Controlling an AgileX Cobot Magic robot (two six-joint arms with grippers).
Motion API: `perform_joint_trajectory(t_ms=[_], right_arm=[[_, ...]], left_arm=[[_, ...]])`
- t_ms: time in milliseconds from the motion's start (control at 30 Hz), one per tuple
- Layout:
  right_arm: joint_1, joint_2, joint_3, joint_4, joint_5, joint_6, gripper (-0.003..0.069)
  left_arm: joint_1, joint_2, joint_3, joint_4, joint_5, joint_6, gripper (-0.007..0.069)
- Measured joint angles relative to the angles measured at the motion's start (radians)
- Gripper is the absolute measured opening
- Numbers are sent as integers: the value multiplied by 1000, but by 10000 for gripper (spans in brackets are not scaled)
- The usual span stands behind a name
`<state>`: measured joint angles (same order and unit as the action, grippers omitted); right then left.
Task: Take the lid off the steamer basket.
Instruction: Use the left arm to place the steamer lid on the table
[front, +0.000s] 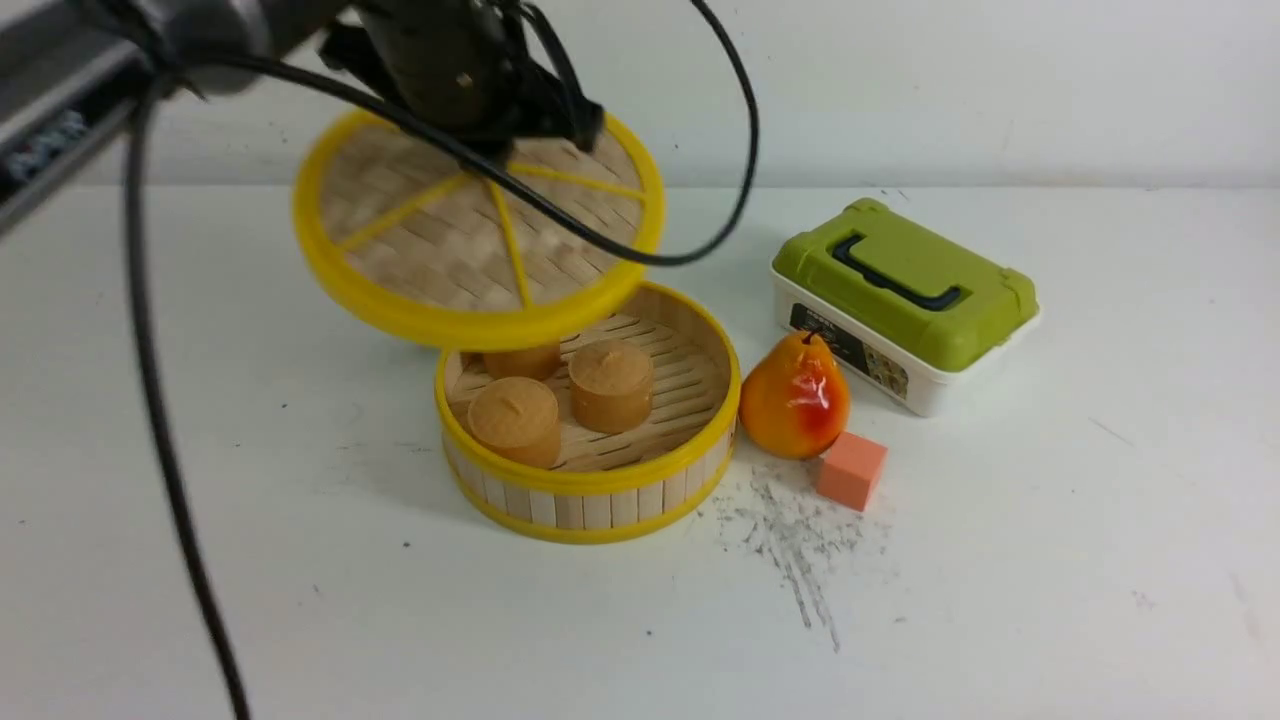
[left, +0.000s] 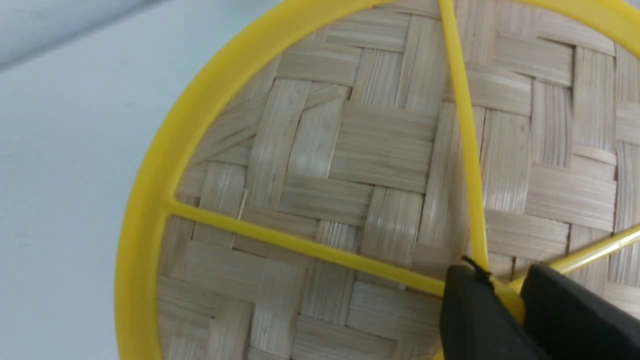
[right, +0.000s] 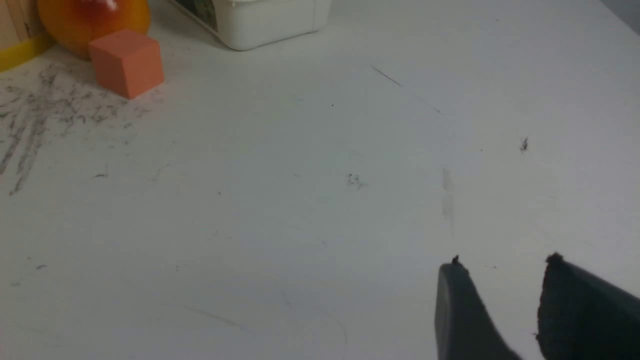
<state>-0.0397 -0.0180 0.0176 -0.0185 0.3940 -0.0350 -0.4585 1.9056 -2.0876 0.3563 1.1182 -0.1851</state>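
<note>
Front view, left side: your left arm (front: 440, 60) comes in from the upper left, its black cable looping across the scene. The left jaws are clamped on the yellow centre knob of the lid (front: 430, 250). The left wrist view confirms it: both black jaws pinch the knob where the spokes meet, and the woven lid (left: 350, 175) fills the frame.

Lid position: held in the air and tilted, its near edge lower. It sits above and to the left of the steamer basket (front: 590, 480) and covers the basket's back-left rim in this view. You cannot tell from this angle whether the two rims touch.

Basket: upright on the tabletop (front: 1050, 550), open on top, with three tan round blocks (front: 610, 385) on its slatted floor, one partly hidden under the lid.

Right of the basket: an orange pear (front: 795, 400) just beside its wall, then a salmon cube (front: 852, 470) close against the pear. Grey scuff marks (front: 790, 540) lie in front of them.

Further right: a white box with green lid (front: 905, 290) and dark handle. Its side carries a dark label; the writing is too small to read.

Right wrist view: the right jaws stand apart with a clear gap, holding nothing, over bare tabletop, well apart from the cube (right: 127, 62).
</note>
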Motion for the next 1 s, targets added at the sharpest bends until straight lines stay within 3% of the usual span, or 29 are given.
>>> perform_joint_trajectory(t_ms=[133, 233, 300, 433, 533, 800, 933, 1000], right_arm=[[0, 0, 0, 0, 0, 0, 239], [0, 0, 0, 0, 0, 0, 239], [0, 0, 0, 0, 0, 0, 239], [0, 0, 0, 0, 0, 0, 239], [0, 0, 0, 0, 0, 0, 239], [0, 0, 0, 0, 0, 0, 239], [0, 0, 0, 0, 0, 0, 239], [0, 0, 0, 0, 0, 0, 239]], left_arm=[[82, -79, -5, 27, 68, -21, 104], [150, -88, -2, -2, 114, -26, 104], [250, -88, 56, -65, 115, -26, 104], [358, -86, 194, -137, 37, -35, 104], [428, -60, 374, -204, -115, -71, 104], [439, 68, 499, -251, -266, -135, 104], [439, 92, 500, -264, -273, -136, 163], [439, 82, 500, -265, -273, -136, 250]])
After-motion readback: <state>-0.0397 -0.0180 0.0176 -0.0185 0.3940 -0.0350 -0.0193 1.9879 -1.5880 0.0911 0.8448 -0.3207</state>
